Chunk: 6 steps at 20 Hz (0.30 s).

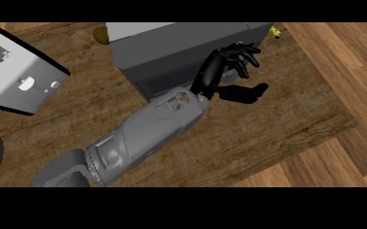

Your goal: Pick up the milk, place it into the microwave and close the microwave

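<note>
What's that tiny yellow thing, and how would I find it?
Start at the big grey microwave at the counter's far side. Follow its right edge, past the black hand. The small yellow object peeks out there, the only bright yellow spot; what it is I cannot tell.

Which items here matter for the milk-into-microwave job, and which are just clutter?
Job:
- microwave, dark grey box
- hand, fingers spread against the microwave's front
- milk: not visible

Clutter:
- white appliance at left edge
- small yellow object behind the microwave
- tan round object at its back left
</note>
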Motion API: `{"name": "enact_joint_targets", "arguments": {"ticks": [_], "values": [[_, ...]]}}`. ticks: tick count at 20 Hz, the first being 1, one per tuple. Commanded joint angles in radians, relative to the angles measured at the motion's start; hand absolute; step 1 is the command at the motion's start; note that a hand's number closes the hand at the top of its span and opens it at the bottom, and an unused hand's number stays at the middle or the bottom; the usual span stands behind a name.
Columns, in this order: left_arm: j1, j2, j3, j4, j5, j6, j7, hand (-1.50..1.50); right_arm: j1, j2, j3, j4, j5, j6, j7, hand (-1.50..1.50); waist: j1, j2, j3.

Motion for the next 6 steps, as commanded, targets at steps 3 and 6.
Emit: {"name": "enact_joint_targets", "arguments": {"ticks": [3,6], "values": [[0.055,0.074,0.072,0.159,0.043,0.050,-0.017,-1.50,0.017,-0.002,-0.030,-0.038,-0.023,-0.020,0.013,-1.50,0.054,0.002,-0.006],[0.068,0.075,0.062,0.165,0.055,0.040,-0.028,-1.50,0.038,0.000,-0.040,-0.055,-0.036,-0.020,0.019,-1.50,0.059,-0.002,-0.005]]}}
